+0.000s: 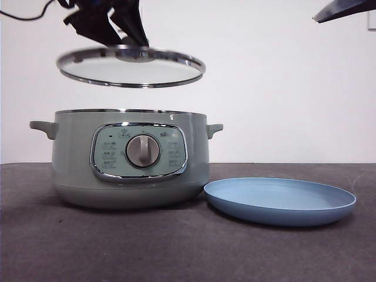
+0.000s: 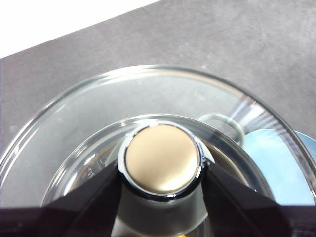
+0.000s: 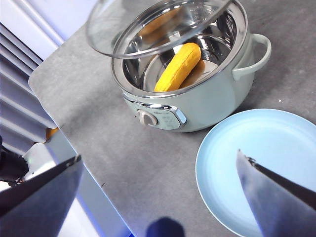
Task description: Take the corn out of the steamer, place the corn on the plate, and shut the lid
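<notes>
My left gripper (image 1: pixel 126 44) is shut on the knob (image 2: pixel 162 159) of the glass lid (image 1: pixel 130 66) and holds it level, well above the sage-green steamer (image 1: pixel 126 158). The lid (image 3: pixel 148 24) also shows in the right wrist view, raised over the open pot (image 3: pixel 197 94). The yellow corn (image 3: pixel 178 66) lies inside the steamer's steel bowl. The light-blue plate (image 1: pixel 281 201) sits empty on the table to the right of the steamer. My right gripper (image 3: pixel 158 197) is open, high above the plate (image 3: pixel 261 163); in the front view it shows only as a dark tip (image 1: pixel 343 9) at the top right corner.
The table is a dark grey mat (image 1: pixel 176 247) in front of a white wall. In the right wrist view the mat's edge (image 3: pixel 59 128) runs near the steamer's control-panel side.
</notes>
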Robot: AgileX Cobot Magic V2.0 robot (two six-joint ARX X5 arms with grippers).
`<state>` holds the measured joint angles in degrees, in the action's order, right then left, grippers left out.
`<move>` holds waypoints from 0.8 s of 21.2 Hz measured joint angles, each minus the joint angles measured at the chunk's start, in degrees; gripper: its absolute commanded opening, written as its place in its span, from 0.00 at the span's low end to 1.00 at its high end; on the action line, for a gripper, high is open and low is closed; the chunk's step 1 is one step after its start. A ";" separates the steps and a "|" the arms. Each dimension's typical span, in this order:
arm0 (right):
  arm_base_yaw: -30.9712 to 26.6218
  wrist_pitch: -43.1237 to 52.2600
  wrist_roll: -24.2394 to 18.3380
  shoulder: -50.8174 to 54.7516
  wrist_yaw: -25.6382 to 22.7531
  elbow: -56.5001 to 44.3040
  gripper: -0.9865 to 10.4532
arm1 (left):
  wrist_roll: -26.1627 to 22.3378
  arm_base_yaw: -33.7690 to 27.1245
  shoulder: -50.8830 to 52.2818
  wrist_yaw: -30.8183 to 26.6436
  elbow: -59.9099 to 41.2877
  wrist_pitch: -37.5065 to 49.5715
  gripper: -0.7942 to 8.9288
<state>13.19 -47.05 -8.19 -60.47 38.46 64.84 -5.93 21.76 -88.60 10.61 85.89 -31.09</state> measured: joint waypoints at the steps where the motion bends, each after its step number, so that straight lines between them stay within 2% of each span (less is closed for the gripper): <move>1: 0.00 -0.02 0.00 0.00 0.00 0.00 0.55 | 0.31 0.00 1.20 -0.04 0.00 -1.27 0.07; 10: 0.00 3.93 0.57 0.00 0.02 0.00 0.55 | 1.44 -1.18 17.62 0.02 0.04 -10.36 0.07; 17: 0.33 12.11 4.46 -0.33 0.00 0.00 0.55 | 1.46 -1.18 25.29 0.02 0.02 -17.51 0.07</move>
<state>13.52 -34.94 -3.73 -60.80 38.46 64.84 -4.47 20.58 -63.31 10.63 85.91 -48.60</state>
